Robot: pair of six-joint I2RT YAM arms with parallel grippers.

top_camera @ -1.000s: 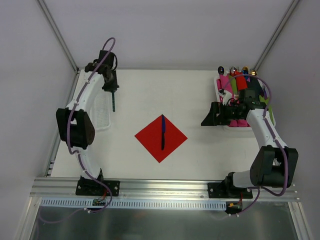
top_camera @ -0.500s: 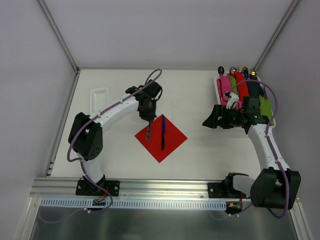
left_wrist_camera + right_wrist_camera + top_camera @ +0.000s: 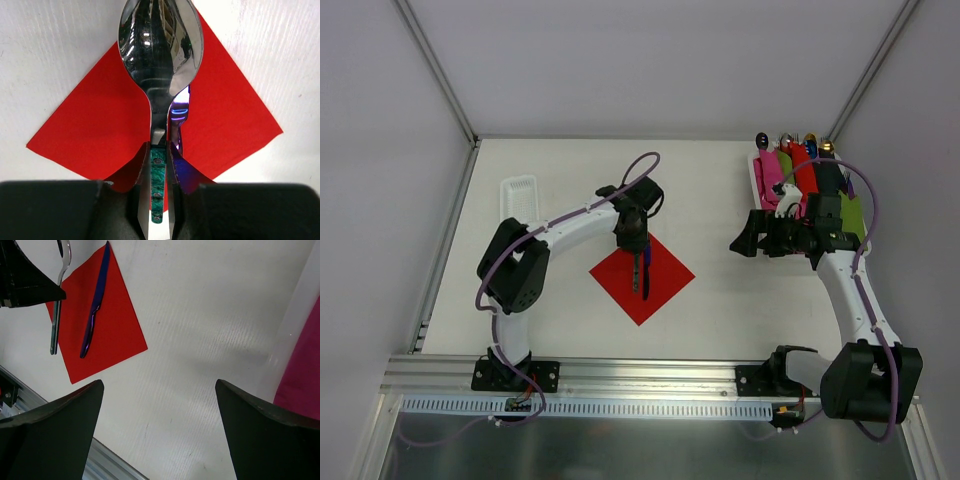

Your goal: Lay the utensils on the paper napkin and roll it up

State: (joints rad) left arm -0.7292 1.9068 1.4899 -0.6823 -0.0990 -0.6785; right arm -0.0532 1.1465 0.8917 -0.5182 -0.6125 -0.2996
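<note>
Left pincer [image 3: 159, 200] grips spoon [image 3: 160, 55] over napkin [image 3: 95, 130]

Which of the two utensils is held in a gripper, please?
The spoon: the left gripper clamps its green handle over the napkin, while the blue knife lies loose on the napkin.

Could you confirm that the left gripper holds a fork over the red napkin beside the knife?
Not a fork: the left wrist view shows the left gripper holding a spoon over the red napkin beside the knife.
</note>
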